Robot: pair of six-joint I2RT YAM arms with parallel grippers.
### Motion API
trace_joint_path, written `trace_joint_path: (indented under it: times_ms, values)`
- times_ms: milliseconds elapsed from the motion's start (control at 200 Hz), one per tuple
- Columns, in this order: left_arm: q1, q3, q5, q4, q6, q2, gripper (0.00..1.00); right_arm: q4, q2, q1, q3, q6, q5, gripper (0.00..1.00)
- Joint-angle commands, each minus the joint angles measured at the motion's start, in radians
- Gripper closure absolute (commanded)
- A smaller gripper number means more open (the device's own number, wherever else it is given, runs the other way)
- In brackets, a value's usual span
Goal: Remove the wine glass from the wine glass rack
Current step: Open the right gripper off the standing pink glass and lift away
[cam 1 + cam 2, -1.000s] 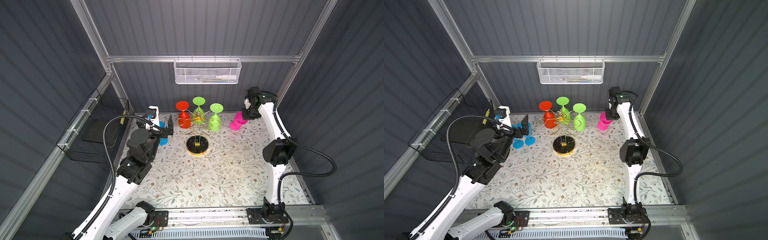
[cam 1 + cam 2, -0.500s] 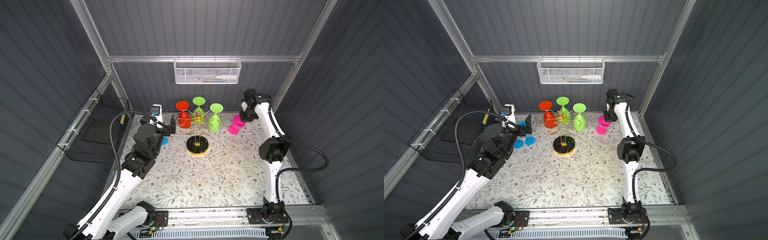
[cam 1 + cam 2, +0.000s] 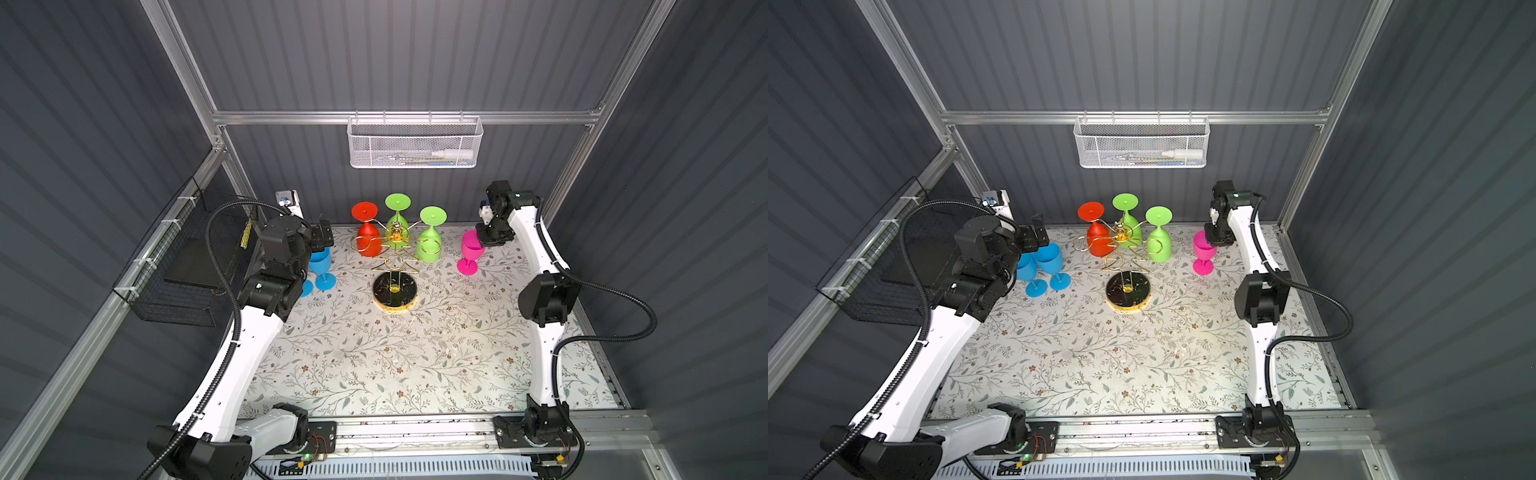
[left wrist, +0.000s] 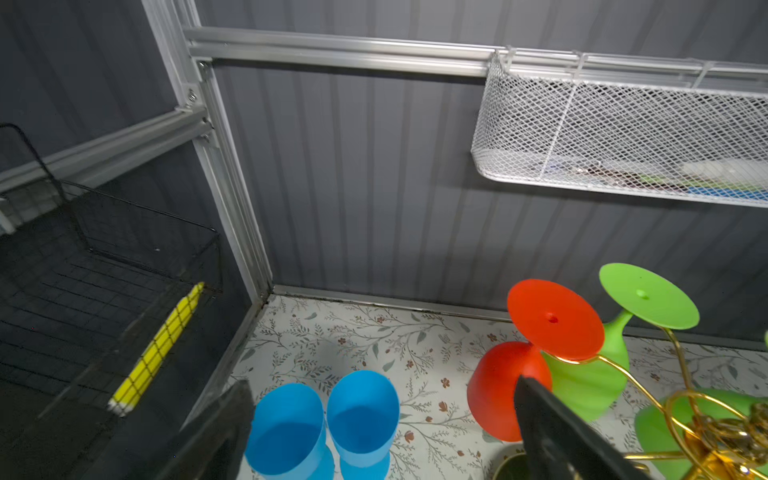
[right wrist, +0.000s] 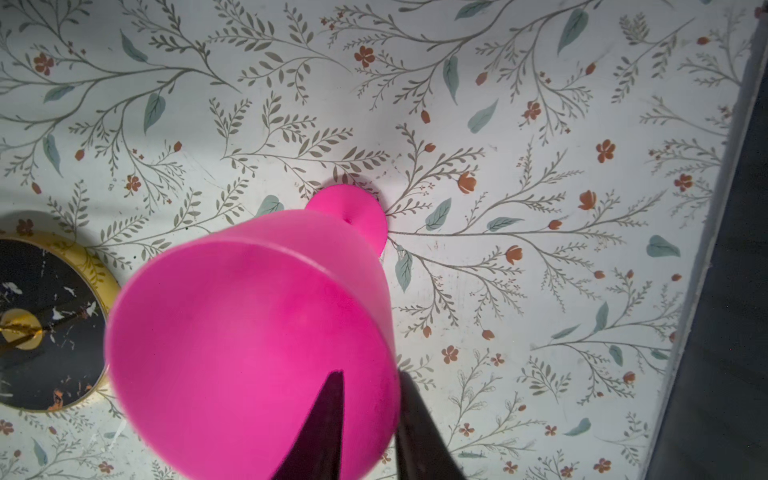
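The gold wine glass rack stands mid-table at the back. A red wine glass and two green ones hang upside down on it. A pink wine glass stands upright on the mat to its right. My right gripper straddles the pink rim, one finger inside and one outside, with the jaws parted. My left gripper is wide open above two blue glasses, left of the red glass.
A white mesh basket hangs on the back wall above the rack. A black wire basket with a yellow pencil is fixed to the left wall. The rack's black base lies to the left of the pink glass.
The right arm has brought the pink glass from a tilt to standing on the mat, and its jaws have parted. The left gripper has drawn back and to the left, staying open.
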Motion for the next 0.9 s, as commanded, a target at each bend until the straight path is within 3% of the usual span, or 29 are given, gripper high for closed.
trace_joint_path:
  times_ms: [0, 190, 310, 410, 625, 895]
  values:
    - [0.014, 0.111, 0.175, -0.064, -0.06, 0.051, 0.04, 0.041, -0.081, -0.018, -0.022, 0.018, -0.077, 0.68]
    - [0.133, 0.169, 0.435, -0.105, -0.174, 0.131, 0.11, 0.155, -0.205, -0.064, -0.129, 0.068, -0.194, 0.56]
    - [0.22, 0.155, 0.619, -0.061, -0.248, 0.16, 0.15, 0.333, -0.351, -0.098, -0.326, 0.116, -0.243, 0.49]
    - [0.247, 0.168, 0.74, -0.051, -0.267, 0.197, 0.16, 0.52, -0.498, -0.133, -0.534, 0.183, -0.357, 0.44]
    - [0.263, 0.213, 0.894, -0.058, -0.291, 0.288, 0.22, 0.97, -0.845, -0.141, -1.05, 0.315, -0.543, 0.34]
    - [0.266, 0.264, 1.015, -0.036, -0.327, 0.394, 0.3, 1.082, -1.119, -0.122, -1.358, 0.348, -0.628, 0.29]
